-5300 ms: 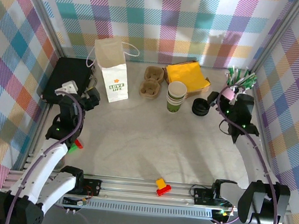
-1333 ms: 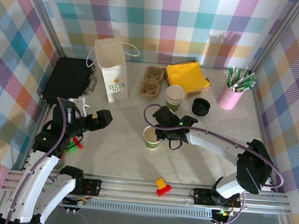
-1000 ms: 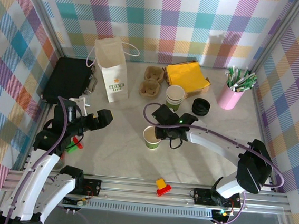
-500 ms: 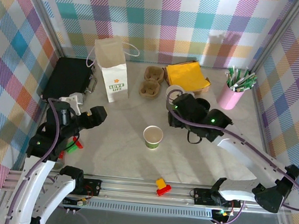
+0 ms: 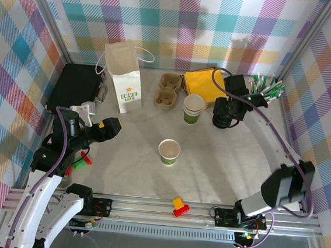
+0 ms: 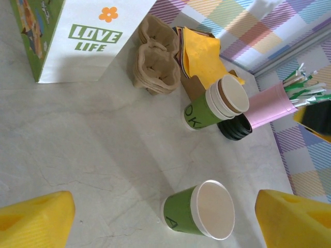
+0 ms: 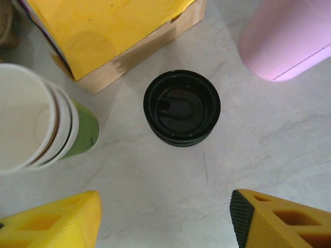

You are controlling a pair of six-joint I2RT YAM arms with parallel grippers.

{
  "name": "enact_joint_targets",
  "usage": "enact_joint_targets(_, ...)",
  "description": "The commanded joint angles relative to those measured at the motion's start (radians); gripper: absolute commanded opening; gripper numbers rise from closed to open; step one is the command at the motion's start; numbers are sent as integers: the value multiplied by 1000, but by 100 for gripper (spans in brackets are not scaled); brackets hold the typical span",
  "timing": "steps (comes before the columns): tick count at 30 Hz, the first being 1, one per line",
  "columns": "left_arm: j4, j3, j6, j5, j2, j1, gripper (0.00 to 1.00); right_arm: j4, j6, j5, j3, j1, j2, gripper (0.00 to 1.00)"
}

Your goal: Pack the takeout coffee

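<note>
1. Top external view: the coffee cup (image 5: 169,151) stands upright and alone in the middle of the table (image 5: 226,165), well apart from the stack of cups (image 5: 194,108) and the paper bag (image 5: 125,76). It has no lid on it yet.
2. The black lids (image 7: 181,108) sit nested in a short pile between the stack of cups and the pink cup (image 7: 289,41).
3. The right gripper (image 7: 164,219) hangs over the lids with its jaws apart and nothing between them. The left gripper (image 5: 107,127) is also spread wide and empty, facing the lone cup from the left.
4. The cup looks empty, so probably very light and easy to tip or push along the table.
5. Its paper wall is likely thin and would dent under a hard squeeze. The rolled rim should be the stiffest part, so a gentle hold across the upper wall seems safest.
6. The lids look like slick, thin plastic. Pinching the top one by its edge seems best, though a second lid may lift with it.
</note>
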Motion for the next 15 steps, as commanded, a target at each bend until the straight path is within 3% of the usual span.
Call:
enact_joint_targets(1, 34, -6, 6, 36, -2, -6, 90, 10, 18, -62, 74, -34, 94, 67)
enact_joint_targets(8, 9, -4, 1, 22, -19, -6, 90, -16, 26, -131, 214, -99, 316, 58)
enact_joint_targets(15, -13, -5, -1, -6, -48, -7, 90, -45, 28, -144, 299, -115, 435, 55)
